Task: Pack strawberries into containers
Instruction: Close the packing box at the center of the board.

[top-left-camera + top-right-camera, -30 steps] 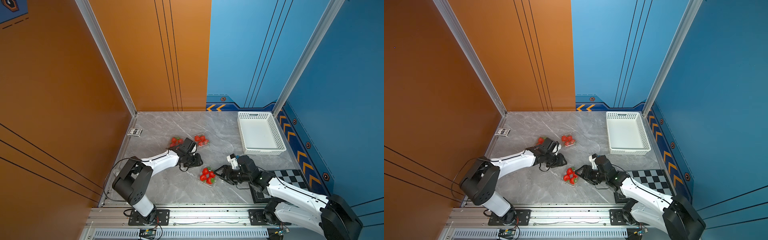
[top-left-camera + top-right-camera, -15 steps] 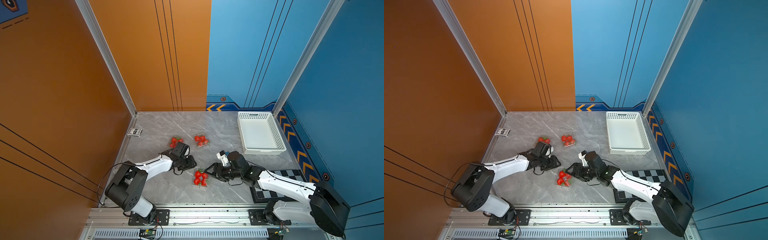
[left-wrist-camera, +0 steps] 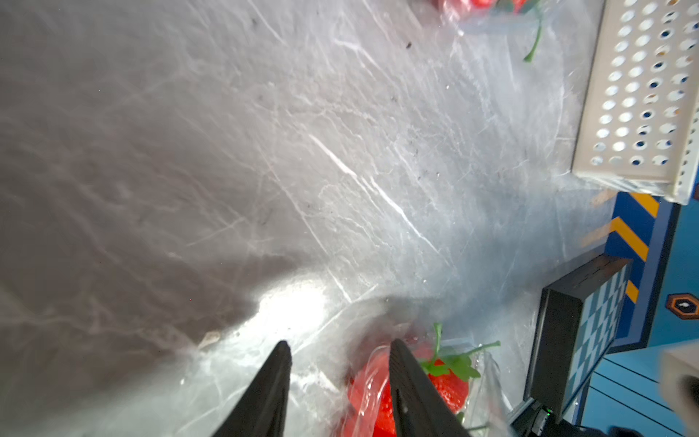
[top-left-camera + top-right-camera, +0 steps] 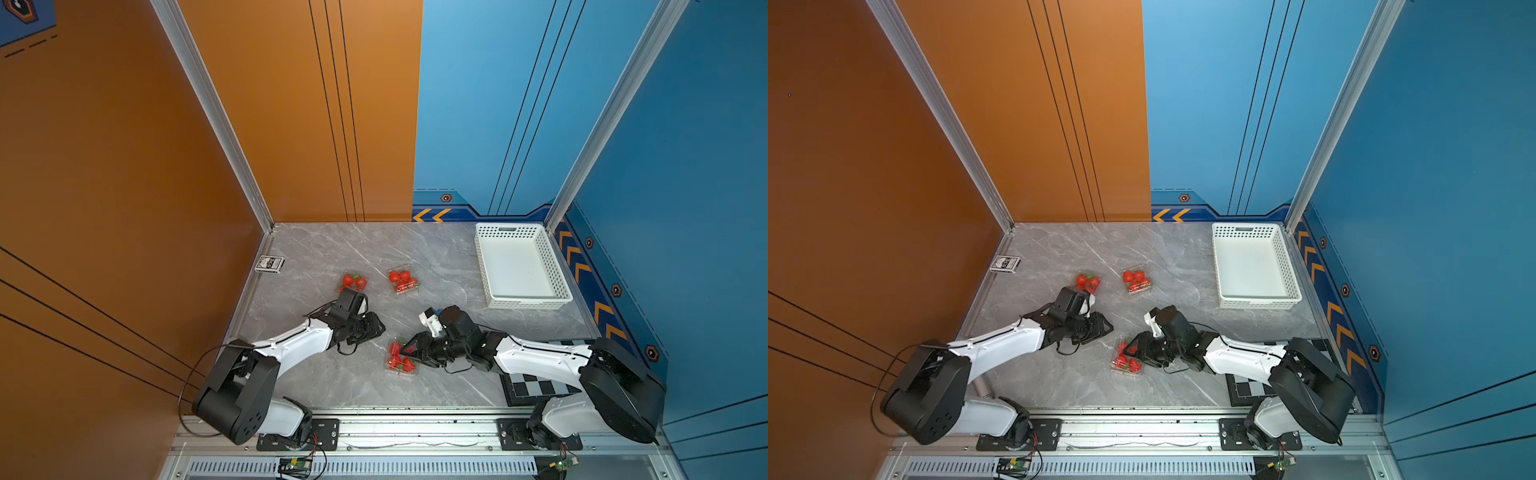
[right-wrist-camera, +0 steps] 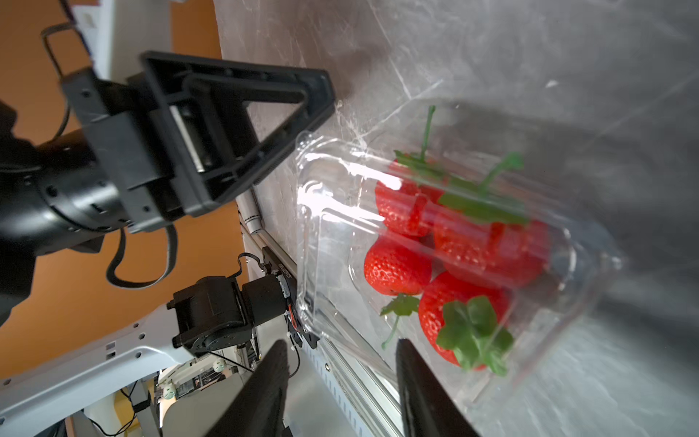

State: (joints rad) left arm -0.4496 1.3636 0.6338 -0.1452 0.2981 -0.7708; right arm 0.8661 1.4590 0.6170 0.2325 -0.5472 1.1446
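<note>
Left end effector (image 4: pixel 378 328) is down low over the grey surface (image 4: pixel 436 249), jaws apart and holding nothing. In the left wrist view marble and part of a strawberry box show in the gap. Just beside its tip lies the front container (image 4: pixel 399 366), clear plastic, resting on the surface towards the front edge. The right wrist view shows a sliver of surface between that tip and the box's corner.

Four strawberries (image 5: pixel 397 265) sit inside it, red with green caps.

The right end effector (image 4: pixel 409 350) is on the container from the opposite side, its tip overlapping the box's edge in both top views. Its jaws stand apart in the right wrist view, and one finger (image 5: pixel 420 378) crosses in front of the container's near wall. Whether they pinch the plastic, I cannot tell. The two end effectors point towards each other, close but not touching.

Farther back, a second container (image 4: pixel 353 282) with strawberries sits just beyond the left wrist. A third container (image 4: pixel 404 282), also with strawberries, lies near it but apart.

The basket (image 4: pixel 552 270) stands at the back right. A card box (image 4: pixel 270 264) lies by the left wall, and a checkerboard (image 4: pixel 536 388) lies under the right arm.
</note>
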